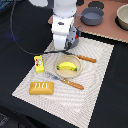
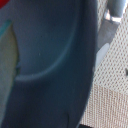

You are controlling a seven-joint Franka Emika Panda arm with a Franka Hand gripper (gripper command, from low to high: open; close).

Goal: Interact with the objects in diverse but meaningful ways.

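Looking at the exterior view, the white Panda arm (image 1: 64, 22) is hanging low over the far edge of the striped cloth mat (image 1: 97, 65), and the gripper (image 1: 64, 50) is down close to the mat, just behind the little plate (image 1: 69, 73). Honestly can't tell if the fingers are spread or clamped on something; they're blocked by the arm's own body in that view, and the wrist view is no help.

That wrist view is almost entirely filled by a big grey-blue curved surface (image 2: 50, 65), way too close and blurry. Could be one of the pots, can't say for sure. A strip of the mat's dotted weave (image 2: 110, 70) peeks out along one side.

On the mat:
- yellow banana (image 1: 69, 66) lying in the plate, near the middle
- yellow packet with red print (image 1: 39, 62) toward the exterior view's left, just beside the plate
- golden-brown bread loaf (image 1: 41, 88) at the near left corner
- wooden-handled knife (image 1: 67, 82) lying diagonally in front of the plate
- another wooden-handled utensil (image 1: 86, 58) behind the plate, toward the right

Off the mat, on the tan board (image 1: 110, 32) at the back, there's a grey-blue pot (image 1: 92, 16) and a pale bowl (image 1: 123, 16) at the right edge.
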